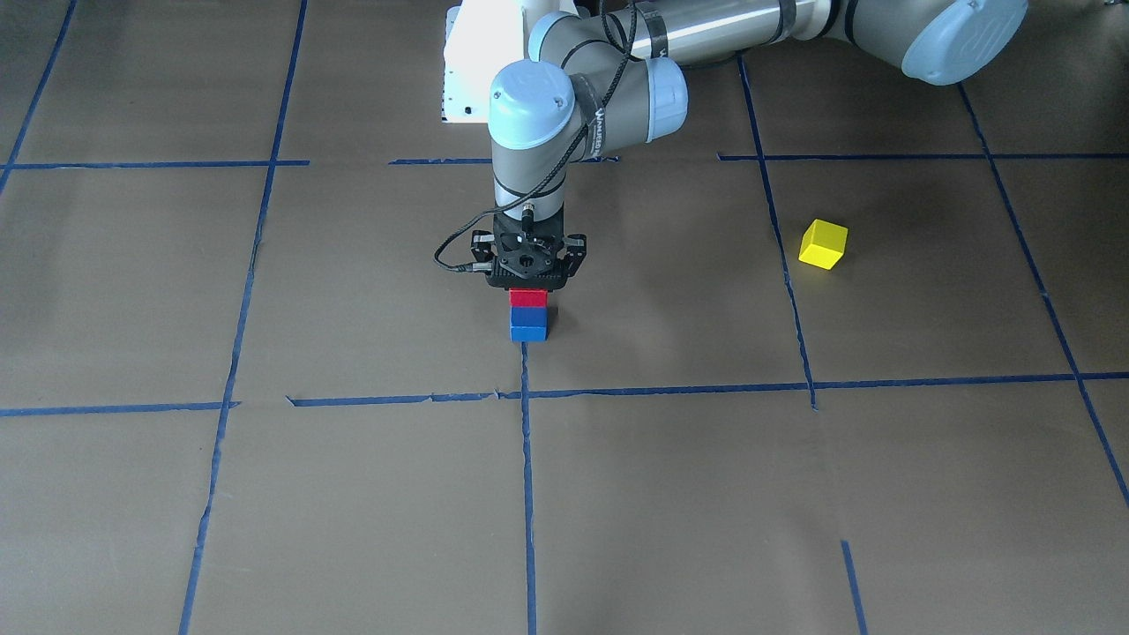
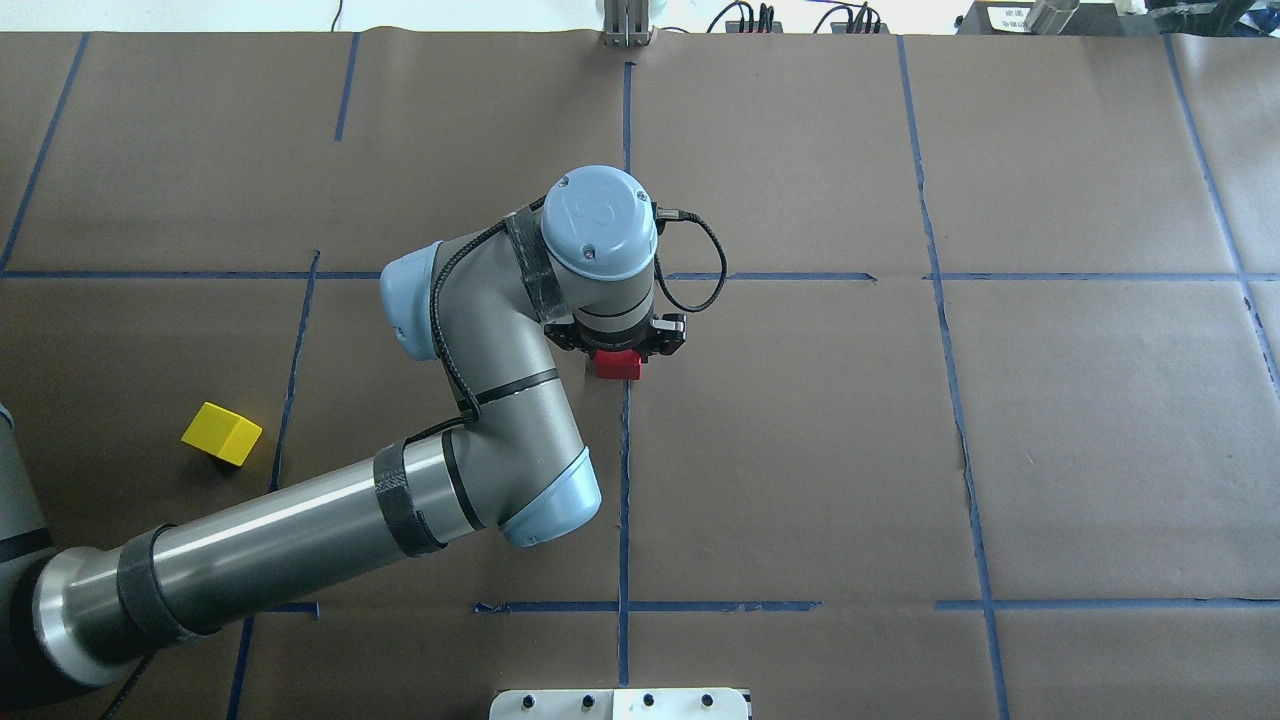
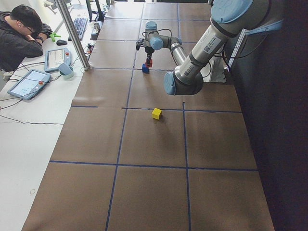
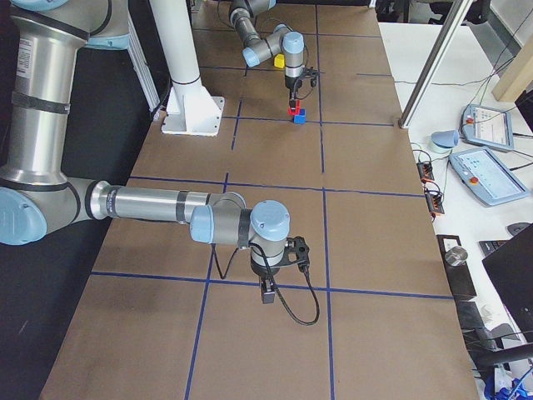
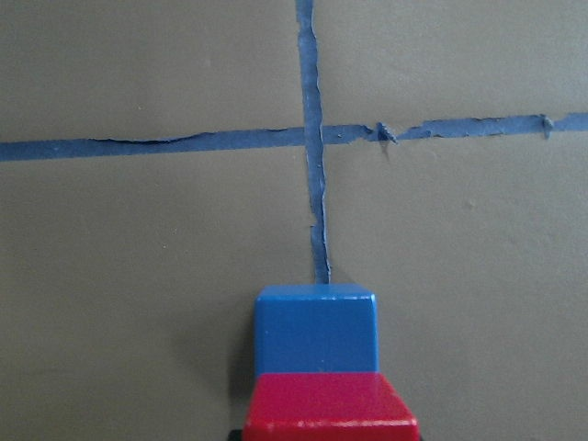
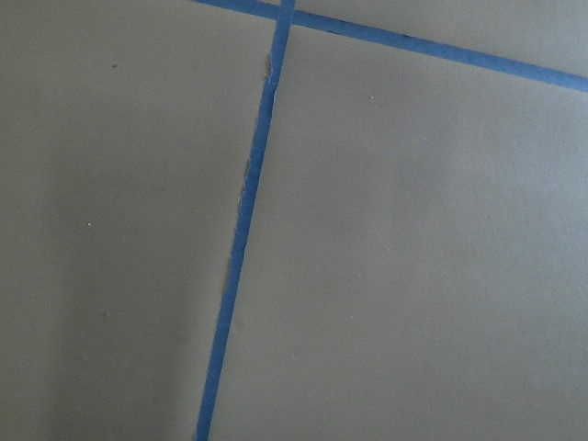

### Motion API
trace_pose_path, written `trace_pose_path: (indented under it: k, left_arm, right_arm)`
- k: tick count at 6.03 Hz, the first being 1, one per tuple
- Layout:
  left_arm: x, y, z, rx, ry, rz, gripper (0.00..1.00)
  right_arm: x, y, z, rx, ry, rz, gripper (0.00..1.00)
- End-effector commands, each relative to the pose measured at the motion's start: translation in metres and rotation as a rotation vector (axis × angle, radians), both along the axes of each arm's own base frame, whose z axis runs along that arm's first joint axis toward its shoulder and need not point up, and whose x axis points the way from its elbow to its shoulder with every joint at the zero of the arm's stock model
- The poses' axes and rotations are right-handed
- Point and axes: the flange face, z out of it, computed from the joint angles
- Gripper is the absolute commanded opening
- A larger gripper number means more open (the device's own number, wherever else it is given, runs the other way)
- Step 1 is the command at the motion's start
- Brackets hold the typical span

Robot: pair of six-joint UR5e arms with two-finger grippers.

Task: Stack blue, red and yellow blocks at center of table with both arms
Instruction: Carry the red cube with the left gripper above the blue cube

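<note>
Left claw (image 1: 527,284), perhaps around red block (image 1: 527,298)

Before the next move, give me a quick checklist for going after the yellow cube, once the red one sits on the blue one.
1. The small matte red cube sits squarely on the small matte blue cube: not yet.
2. Blue cube stands on the middle blue tape line of the brown paper table: ok.
3. The left claw is clear of the red cube: no, still holding it.
4. The small matte yellow cube lies alone, nothing against it: ok.
5. The right claw is open: cannot tell, side view only.
</note>
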Motion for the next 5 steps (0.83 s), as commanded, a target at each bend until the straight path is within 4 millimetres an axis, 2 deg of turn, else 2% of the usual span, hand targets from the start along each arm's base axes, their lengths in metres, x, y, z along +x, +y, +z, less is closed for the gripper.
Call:
trace_pose_path:
  k: [1, 3, 5]
  left_arm:
    - [-0.003, -0.007, 0.001, 0.011, -0.006, -0.012, 0.28]
    - [-0.01, -0.019, -0.001, 0.033, -0.012, -0.043, 0.28]
    - [-0.01, -0.018, -0.001, 0.033, -0.011, -0.043, 0.29]
  right_arm:
    - [0.0, 0.0, -0.001, 0.001, 0.0, 0.0, 1.0]
    - [0.0, 0.0, -0.001, 0.002, 0.0, -0.001, 1.0]
    - [0.0, 0.0, -0.001, 0.001, 0.0, 0.0, 1.0]
